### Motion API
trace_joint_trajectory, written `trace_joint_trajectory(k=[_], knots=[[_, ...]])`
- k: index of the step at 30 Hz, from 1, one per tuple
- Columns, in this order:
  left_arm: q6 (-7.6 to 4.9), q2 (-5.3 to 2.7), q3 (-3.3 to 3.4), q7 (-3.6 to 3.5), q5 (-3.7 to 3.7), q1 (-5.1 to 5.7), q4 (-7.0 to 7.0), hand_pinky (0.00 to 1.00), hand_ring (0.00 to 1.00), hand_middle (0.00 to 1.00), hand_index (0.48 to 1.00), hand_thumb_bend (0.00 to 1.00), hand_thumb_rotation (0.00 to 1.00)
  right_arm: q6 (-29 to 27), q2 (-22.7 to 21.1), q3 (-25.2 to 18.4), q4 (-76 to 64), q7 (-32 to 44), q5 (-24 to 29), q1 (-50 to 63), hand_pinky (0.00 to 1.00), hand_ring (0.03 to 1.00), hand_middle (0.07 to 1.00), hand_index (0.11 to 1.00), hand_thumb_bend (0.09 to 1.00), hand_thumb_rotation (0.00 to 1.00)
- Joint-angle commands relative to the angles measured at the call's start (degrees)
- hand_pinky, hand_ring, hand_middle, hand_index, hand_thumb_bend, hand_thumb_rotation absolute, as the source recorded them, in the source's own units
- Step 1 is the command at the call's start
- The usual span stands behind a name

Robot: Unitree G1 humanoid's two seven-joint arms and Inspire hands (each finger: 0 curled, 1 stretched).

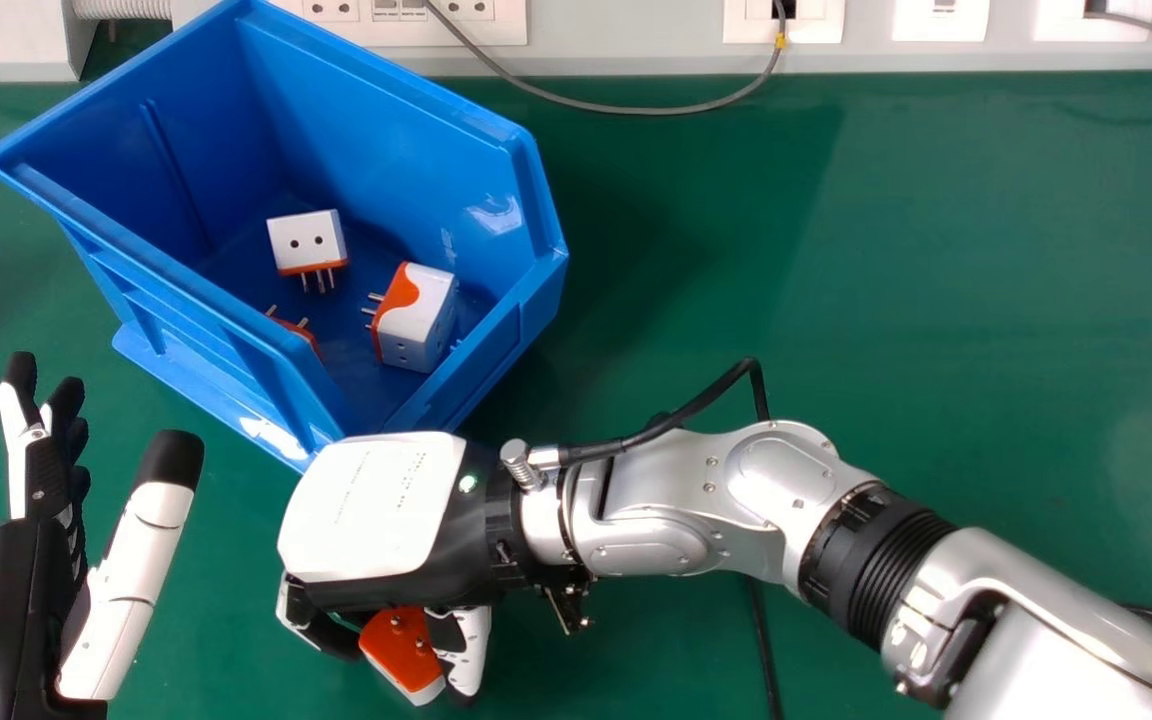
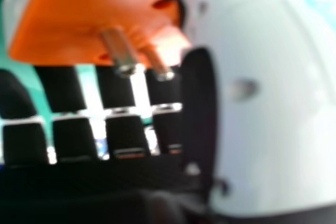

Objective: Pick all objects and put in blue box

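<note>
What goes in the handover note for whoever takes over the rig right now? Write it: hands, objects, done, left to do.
Right hand: curled round an orange and white plug adapter with metal prongs, outside the box on its near side.
Left hand: open, idle, at the head view's left edge.
Done: three orange and white plug adapters are in the blue plastic box, one partly hidden by the near wall.
Left: bring the held adapter over the box wall and release it inside, then look for any others.
</note>
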Motion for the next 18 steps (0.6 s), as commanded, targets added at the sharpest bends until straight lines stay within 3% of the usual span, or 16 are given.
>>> trace_joint_trajectory(k=[1, 10, 11, 18], knots=[[-0.56, 0.23, 0.40, -0.13, -0.57, 0.11, -1.15, 1.00, 1.00, 1.00, 1.000, 0.79, 0.88, 0.4, -0.2, -0.9, 0.6, 0.8, 0.9, -1.2, 0.20, 0.224, 0.481, 0.479, 0.529, 0.01], [-0.17, 0.31, 0.53, -0.09, -0.57, 0.08, -1.39, 1.00, 1.00, 1.00, 1.000, 0.78, 0.88, 0.4, -0.3, -2.4, 0.0, 2.3, 3.0, -1.1, 0.18, 0.200, 0.429, 0.481, 0.525, 0.00], [-0.13, 0.31, 0.53, -0.08, -0.55, 0.08, -1.41, 1.00, 1.00, 1.00, 1.000, 0.78, 0.88, 0.4, -0.3, -2.5, 0.0, 2.4, 3.0, -1.1, 0.21, 0.244, 0.445, 0.477, 0.524, 0.00], [-0.09, 0.44, 0.59, -0.08, -0.53, -0.49, -0.92, 1.00, 1.00, 1.00, 1.000, 0.78, 0.88, 0.3, -1.2, -2.8, -1.0, 2.6, 3.0, -1.2, 0.25, 0.313, 0.454, 0.487, 0.520, 0.00]])
